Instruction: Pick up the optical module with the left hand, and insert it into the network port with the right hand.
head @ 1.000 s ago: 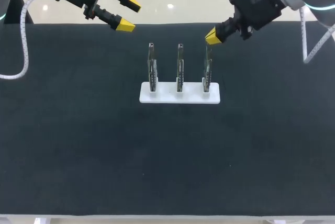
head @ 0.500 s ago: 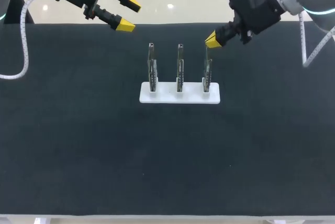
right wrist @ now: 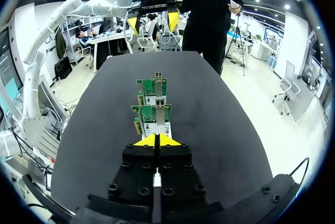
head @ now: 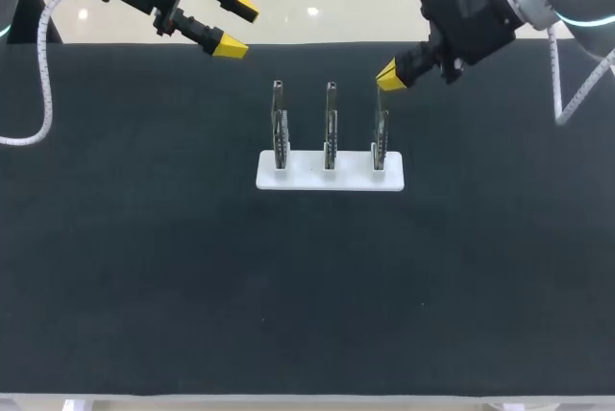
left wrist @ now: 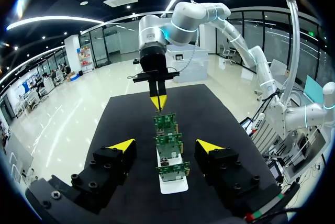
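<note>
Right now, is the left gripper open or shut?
Open. The left gripper shows its yellow tips wide apart in its wrist view, touching nothing; the three boards in the white holder stand ahead of it.

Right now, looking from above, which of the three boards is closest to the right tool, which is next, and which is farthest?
1. Right board, right by the right tool.
2. Middle board, in the stand's centre slot.
3. Left board, at the far end.
</note>
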